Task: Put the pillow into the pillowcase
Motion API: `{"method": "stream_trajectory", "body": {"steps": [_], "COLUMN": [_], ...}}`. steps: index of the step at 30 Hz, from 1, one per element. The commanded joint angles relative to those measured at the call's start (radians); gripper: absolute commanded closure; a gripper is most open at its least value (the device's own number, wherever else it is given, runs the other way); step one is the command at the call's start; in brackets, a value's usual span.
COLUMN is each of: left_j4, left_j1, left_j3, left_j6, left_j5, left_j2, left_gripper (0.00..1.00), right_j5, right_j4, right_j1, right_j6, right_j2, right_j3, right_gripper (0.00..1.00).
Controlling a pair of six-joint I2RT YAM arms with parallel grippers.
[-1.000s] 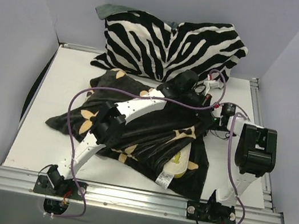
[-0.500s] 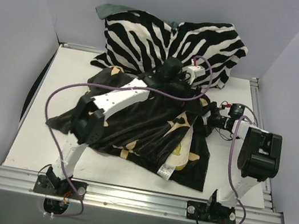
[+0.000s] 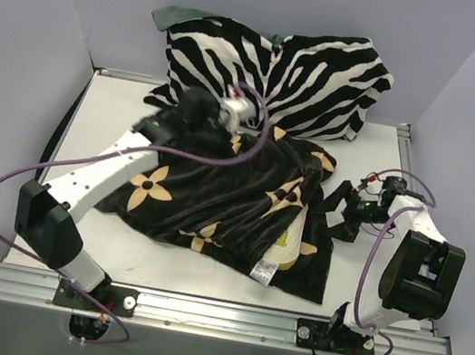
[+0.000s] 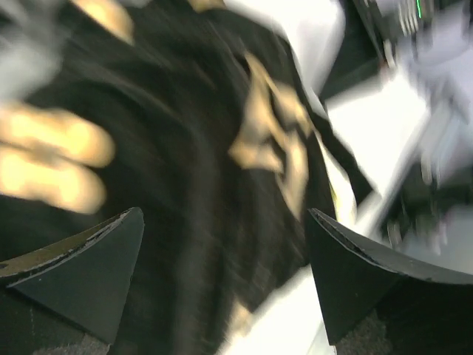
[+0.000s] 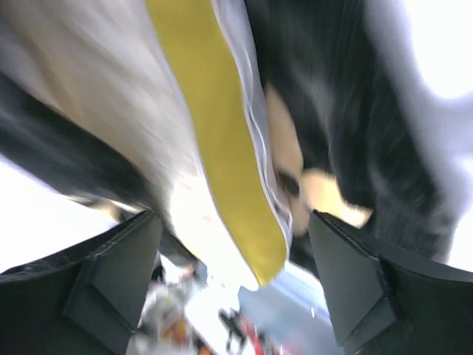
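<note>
Between the left gripper's (image 4: 225, 214) fingers we see only blurred black fabric; they stand wide apart, gripping nothing. The right gripper (image 5: 235, 214) is spread too, with the pillow's yellow edge band in front of it, not clamped.

The left arm has swung from the right end of the pillowcase (image 3: 216, 192) back to over its far middle, beside the zebra cushion (image 3: 276, 65). The right arm has backed off to the right. The case lies about as wide on the table as it did a second ago.

The pillow (image 3: 290, 247) is mostly inside. Its near-right corner and white tag (image 3: 263, 274) poke out of the opening. We judge that corner wants tucking in.
</note>
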Motion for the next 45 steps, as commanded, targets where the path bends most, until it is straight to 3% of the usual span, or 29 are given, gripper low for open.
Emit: {"method": "stream_trajectory", "body": {"steps": [1, 2, 5, 7, 13, 20, 22, 23, 25, 26, 28, 30, 31, 32, 34, 38, 40, 43, 45], "left_j4": [-0.121, -0.119, -0.104, -0.087, -0.006, 0.131, 0.126, 0.125, 0.132, 0.154, 0.212, 0.214, 0.214, 0.214, 0.232, 0.379, 0.439, 0.433, 0.353], "left_j1": [-0.227, -0.311, -0.401, -0.455, -0.489, -0.495, -0.498, -0.496, -0.495, -0.495, -0.504, -0.499, -0.495, -0.490, -0.479, -0.467, -0.458, -0.435, -0.400], "left_j3": [-0.126, -0.166, -0.220, -0.252, -0.255, -0.263, -0.238, -0.229, -0.205, -0.192, -0.169, -0.087, -0.048, -0.012, 0.091, 0.150, 0.132, 0.060, 0.018], "left_j6": [0.112, 0.115, 0.087, 0.044, -0.042, -0.045, -0.042, -0.025, 0.006, 0.035, 0.058, 0.087, 0.096, 0.092, 0.057, -0.147, -0.175, -0.174, -0.128], "left_j5": [-0.176, -0.246, -0.327, -0.354, -0.324, -0.262, -0.244, -0.177, -0.044, 0.101, 0.193, 0.275, 0.325, 0.374, 0.478, 0.586, 0.597, 0.603, 0.612], "left_j2": [-0.060, -0.065, -0.056, -0.015, 0.102, 0.171, 0.212, 0.219, 0.200, 0.180, 0.127, 0.131, 0.143, 0.160, 0.205, 0.243, 0.242, 0.229, 0.216], "left_gripper": [0.04, 0.06, 0.21, 0.24, 0.22, 0.23, 0.38, 0.70, 0.90, 0.98, 1.00, 1.00, 1.00, 1.00, 1.00, 1.00, 1.00, 1.00, 0.95], "right_j5": [-0.064, -0.081, -0.096, -0.105, -0.168, -0.225, -0.260, -0.274, -0.324, -0.335, -0.338, -0.297, -0.280, -0.236, -0.199, -0.092, -0.053, -0.067, -0.082], "right_j4": [-0.145, -0.141, -0.064, -0.020, 0.049, 0.148, 0.171, 0.198, 0.265, 0.401, 0.622, 0.981, 1.111, 1.348, 1.492, 1.496, 1.488, 1.307, 1.054], "right_j1": [0.078, 0.092, 0.124, 0.136, 0.187, 0.211, 0.213, 0.213, 0.216, 0.222, 0.239, 0.283, 0.321, 0.342, 0.380, 0.441, 0.460, 0.481, 0.474], "right_j6": [-0.104, -0.109, -0.081, -0.067, -0.037, 0.039, 0.059, 0.074, 0.184, 0.251, 0.555, 0.791, 1.012, 1.127, 1.297, 1.339, 1.330, 1.144, 0.897], "right_j2": [-0.026, -0.020, -0.023, 0.022, 0.135, 0.150, 0.144, 0.139, 0.126, 0.119, 0.095, 0.086, 0.098, 0.110, 0.142, 0.149, 0.175, 0.199, 0.204], "right_j3": [-0.093, -0.109, -0.163, -0.174, -0.159, -0.179, -0.185, -0.186, -0.205, -0.215, -0.274, -0.315, -0.346, -0.353, -0.332, -0.301, -0.304, -0.306, -0.303], "right_gripper": [0.18, 0.20, 0.27, 0.30, 0.44, 0.58, 0.66, 0.69, 0.79, 0.83, 1.00, 1.00, 1.00, 1.00, 1.00, 1.00, 1.00, 1.00, 1.00]}}
